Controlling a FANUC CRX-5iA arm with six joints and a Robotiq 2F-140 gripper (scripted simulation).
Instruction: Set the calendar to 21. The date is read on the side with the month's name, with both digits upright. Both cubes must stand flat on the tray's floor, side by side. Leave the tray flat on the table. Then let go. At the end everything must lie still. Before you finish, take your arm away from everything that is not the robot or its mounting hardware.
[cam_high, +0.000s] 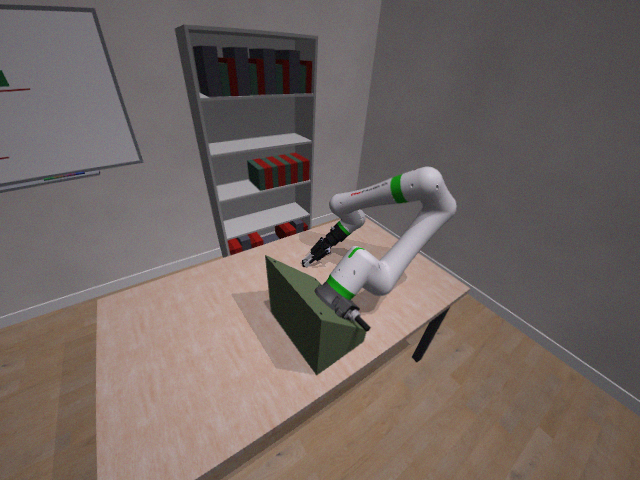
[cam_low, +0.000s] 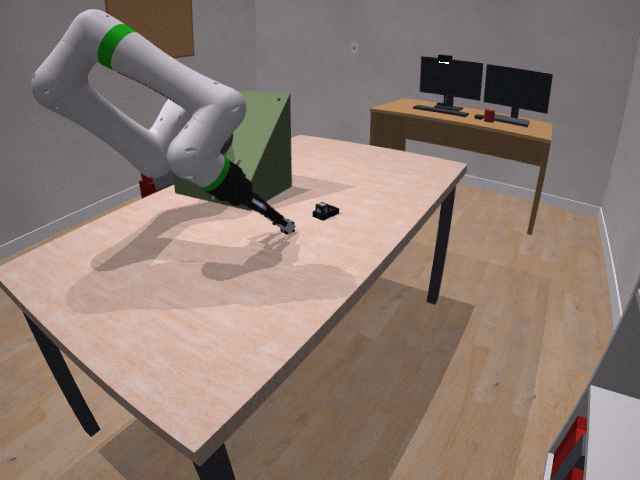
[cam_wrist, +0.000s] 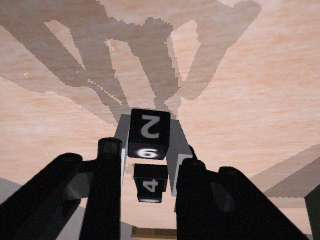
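Note:
My gripper (cam_wrist: 148, 132) is shut on a black calendar cube (cam_wrist: 149, 134) with white digits. In the wrist view the cube shows a 2 on one face and a 6 on the face below it. A smaller dark face with a 4 (cam_wrist: 150, 184) shows beneath it, nearer the palm; I cannot tell whether it belongs to a separate cube. In the exterior view the gripper (cam_low: 286, 225) holds the cube a little above the table, left of the small black tray (cam_low: 326, 214). The tray lies flat on the table with something pale-topped in it. In the top view the gripper (cam_high: 310, 259) is beyond the green block, and the tray is hidden.
A large green wedge-shaped block (cam_low: 258, 144) that carries the arm's base stands on the table behind the gripper. The table's right edge (cam_low: 439, 206) runs beyond the tray. A bookshelf (cam_high: 258, 139) stands behind the table. A desk with monitors (cam_low: 465, 118) stands across the room.

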